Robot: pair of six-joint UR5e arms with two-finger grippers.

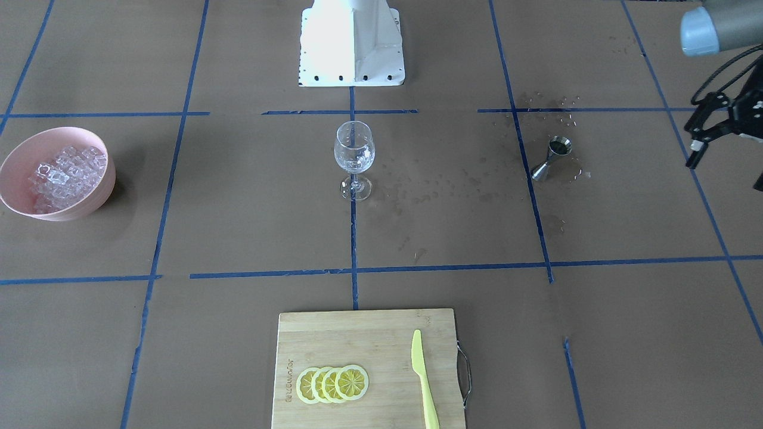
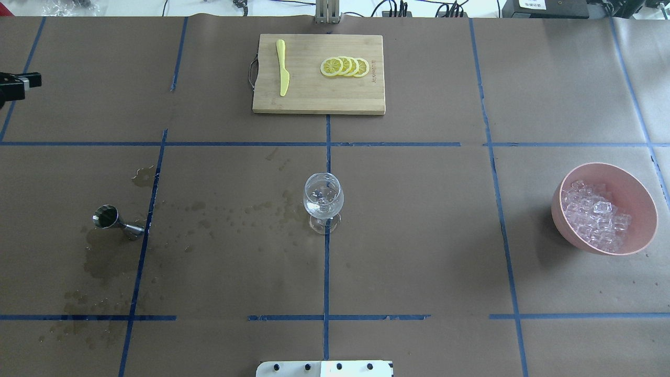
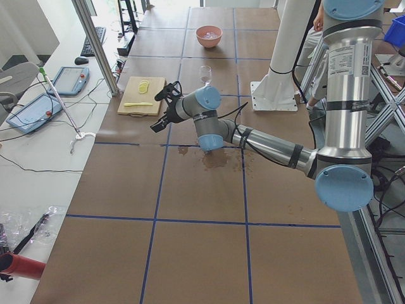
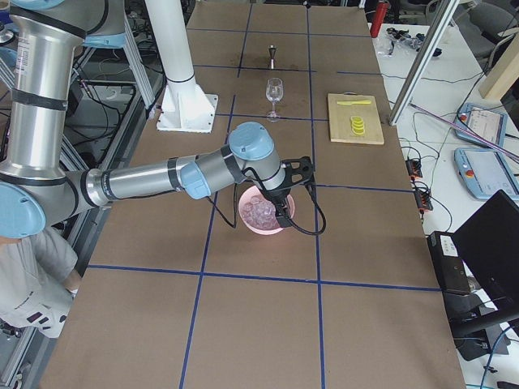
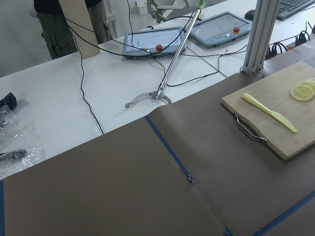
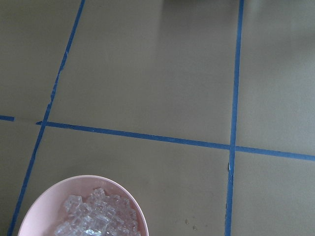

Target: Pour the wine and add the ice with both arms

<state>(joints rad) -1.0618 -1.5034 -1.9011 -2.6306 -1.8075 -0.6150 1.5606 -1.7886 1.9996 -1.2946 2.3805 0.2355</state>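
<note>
The wine is a dark measure in a steel jigger, which also shows in the overhead view. An upright wine glass stands at the table's middle. The ice is heaped in a pink bowl; the right wrist view shows it at the bottom left. My left gripper is open and empty, in the air beyond the jigger near the table's end. My right gripper hangs over the bowl's rim; it is open.
A wooden cutting board at the operators' side carries lemon slices and a yellow knife. The white pedestal stands behind the glass. Wet spots mark the paper around the jigger.
</note>
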